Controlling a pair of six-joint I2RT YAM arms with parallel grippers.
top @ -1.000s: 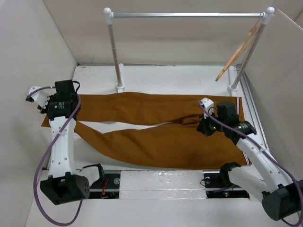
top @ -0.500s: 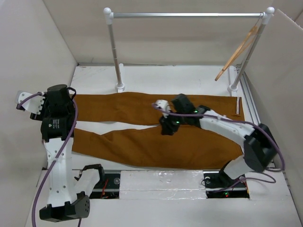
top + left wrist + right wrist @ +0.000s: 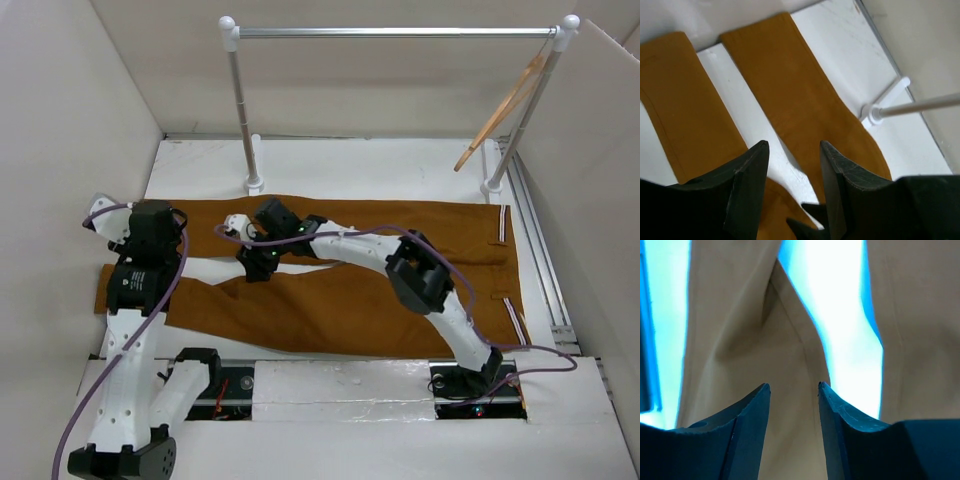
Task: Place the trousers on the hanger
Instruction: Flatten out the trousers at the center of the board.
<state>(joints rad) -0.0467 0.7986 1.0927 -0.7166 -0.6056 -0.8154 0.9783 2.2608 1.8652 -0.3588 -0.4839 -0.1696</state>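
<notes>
The rust-brown trousers [image 3: 340, 310] lie flat on the white table, legs pointing left and the striped waistband trim [image 3: 500, 225] at the right. The wooden hanger [image 3: 500, 110] hangs tilted from the rail's right end, far from both arms. My left gripper [image 3: 158, 245] hovers open and empty above the leg ends, with both legs [image 3: 805, 100] and the white gap between them below its fingers [image 3: 752, 175]. My right gripper [image 3: 255, 266] reaches far left. It is open and empty just over the cloth [image 3: 740, 315] where the legs part.
A silver rail [image 3: 400, 32] on white posts spans the back, its left post base [image 3: 255, 183] just behind the far leg and also in the left wrist view [image 3: 872, 112]. Beige walls close both sides. A metal track [image 3: 540, 250] runs along the right.
Both grippers have gone from shut to open. The right arm swept left across the trousers from the waistband to the fork of the legs. The left arm shifted right, towards the legs.
</notes>
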